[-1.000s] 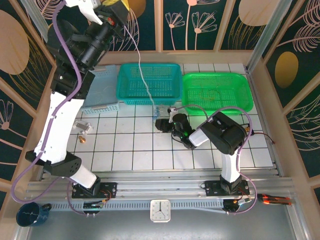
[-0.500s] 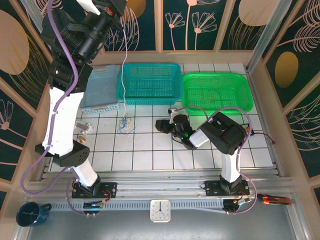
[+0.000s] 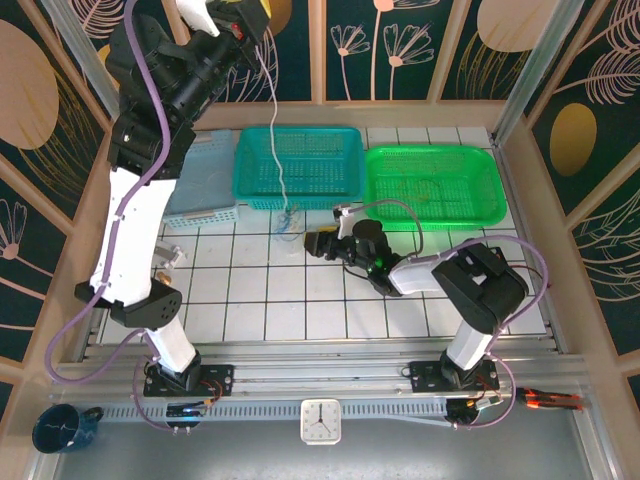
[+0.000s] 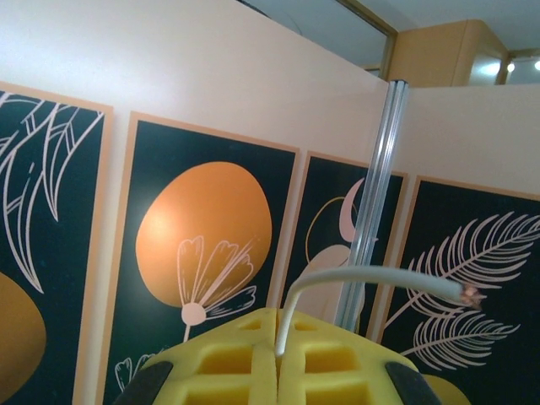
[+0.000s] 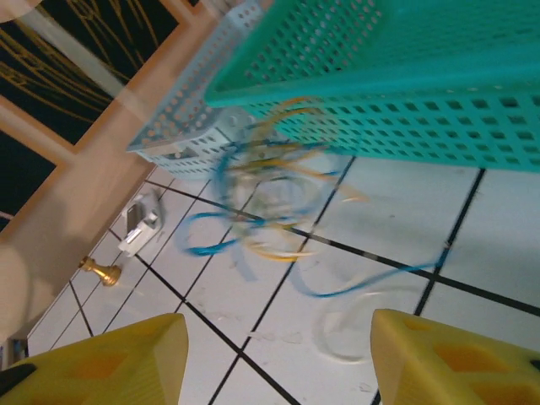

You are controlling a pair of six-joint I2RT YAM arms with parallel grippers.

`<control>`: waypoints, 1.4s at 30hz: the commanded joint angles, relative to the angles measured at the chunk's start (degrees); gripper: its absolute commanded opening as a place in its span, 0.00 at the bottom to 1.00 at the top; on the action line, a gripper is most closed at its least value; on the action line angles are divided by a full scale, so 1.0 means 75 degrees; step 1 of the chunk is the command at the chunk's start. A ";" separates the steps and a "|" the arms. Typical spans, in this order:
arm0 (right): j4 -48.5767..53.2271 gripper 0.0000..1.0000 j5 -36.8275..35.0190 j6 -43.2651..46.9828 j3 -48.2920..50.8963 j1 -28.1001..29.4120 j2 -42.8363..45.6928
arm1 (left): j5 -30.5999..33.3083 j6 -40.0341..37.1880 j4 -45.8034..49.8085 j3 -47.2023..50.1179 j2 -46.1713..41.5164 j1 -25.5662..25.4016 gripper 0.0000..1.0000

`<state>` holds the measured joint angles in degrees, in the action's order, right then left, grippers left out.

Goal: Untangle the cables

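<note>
The cables (image 3: 287, 220) are a small knot of blue, yellowish and whitish cords dangling just over the tiles in front of the teal basket (image 3: 298, 165). A white cord (image 3: 272, 120) runs up from the knot to my left gripper (image 3: 243, 14), raised high at the back. In the left wrist view the yellow fingers (image 4: 337, 359) of my left gripper (image 4: 278, 331) are shut on that white cord (image 4: 371, 277). My right gripper (image 3: 318, 243) sits low over the table, open, just right of the knot. In the right wrist view my right gripper (image 5: 278, 354) faces the blurred knot (image 5: 261, 202), which is not between the fingers.
A green basket (image 3: 433, 185) stands at the back right and a grey-blue basket (image 3: 205, 185) at the back left, beside the teal one (image 5: 405, 76). Small metal parts (image 3: 165, 262) lie on the tiles at the left. Wooden walls close in the table.
The hanging knot swung left and then back to the right as my left gripper shifted overhead. My right gripper has opened wider and its arm has stretched out more.
</note>
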<state>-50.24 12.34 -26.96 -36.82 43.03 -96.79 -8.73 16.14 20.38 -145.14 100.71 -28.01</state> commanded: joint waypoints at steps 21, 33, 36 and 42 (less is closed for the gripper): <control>0.0605 0.64 -0.1603 0.0970 -0.1583 0.0285 -0.0178 | -0.1272 0.1164 -0.0444 0.0004 0.0360 0.0021 0.00; 0.0510 0.57 -0.1367 0.0864 -0.1804 0.0415 -0.0529 | -0.1319 0.1176 -0.0464 0.0051 0.0248 -0.0027 0.00; 0.0528 0.55 -0.1294 0.0842 -0.1882 0.0425 -0.0609 | -0.1373 0.1254 -0.0581 0.0051 0.0248 -0.0035 0.00; 0.0569 0.40 -0.1366 0.0837 -0.2108 0.0415 -0.0882 | -0.1437 0.1511 -0.0890 0.0043 0.0236 -0.0039 0.00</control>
<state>-45.56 2.70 -20.95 -50.68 45.78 -101.73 -18.09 25.43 17.72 -144.68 103.02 -28.08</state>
